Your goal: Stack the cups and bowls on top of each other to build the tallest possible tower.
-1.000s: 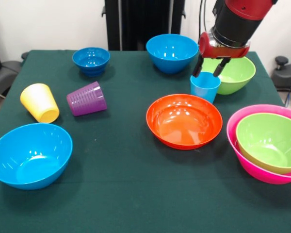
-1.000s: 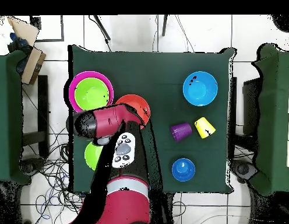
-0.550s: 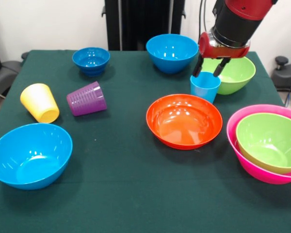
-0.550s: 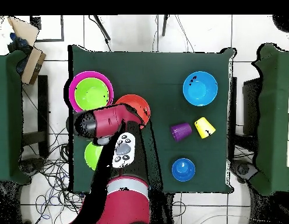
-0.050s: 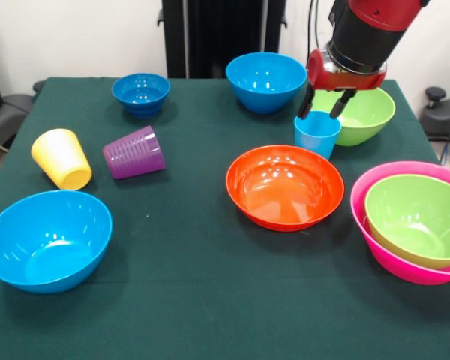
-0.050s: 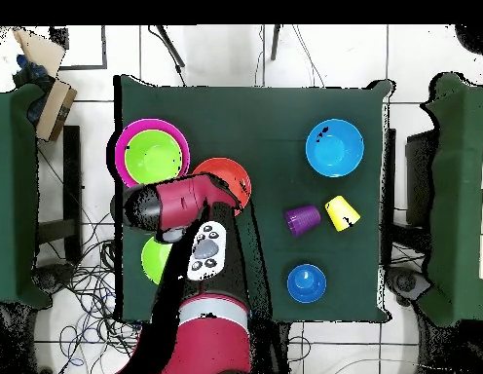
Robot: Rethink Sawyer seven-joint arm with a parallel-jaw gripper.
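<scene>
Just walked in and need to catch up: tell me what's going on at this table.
The red and black arm has its tool right over the upright light blue cup, fingers spread on either side of its rim, not closed on it. The cup stands between the orange bowl and a lime green bowl. Another green bowl sits nested in the pink bowl. The yellow cup and purple cup lie tipped over; nothing else is stacked.
</scene>
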